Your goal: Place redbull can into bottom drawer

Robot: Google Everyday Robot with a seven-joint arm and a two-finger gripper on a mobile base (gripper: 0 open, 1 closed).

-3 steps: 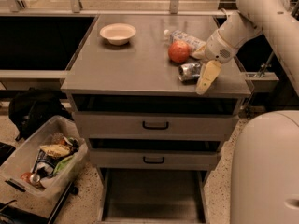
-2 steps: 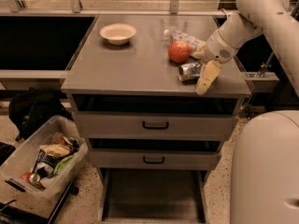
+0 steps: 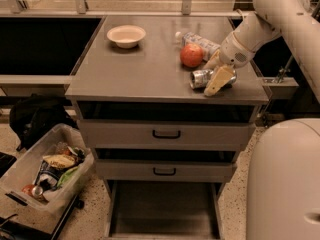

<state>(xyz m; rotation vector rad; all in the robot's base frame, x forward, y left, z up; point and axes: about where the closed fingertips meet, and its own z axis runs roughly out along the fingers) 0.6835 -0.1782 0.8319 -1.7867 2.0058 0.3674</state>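
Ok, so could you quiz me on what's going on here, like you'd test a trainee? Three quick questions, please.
1. True or false: the redbull can stands upright on the cabinet top.
2. Where is the gripper? A: at the left edge of the cabinet top. B: at the can, near the right edge of the top. C: down near the floor.
3. Fill in the word: the bottom drawer is pulled ___, and the can is not yet in it.

Key
1. False: it lies on its side.
2. B.
3. open.
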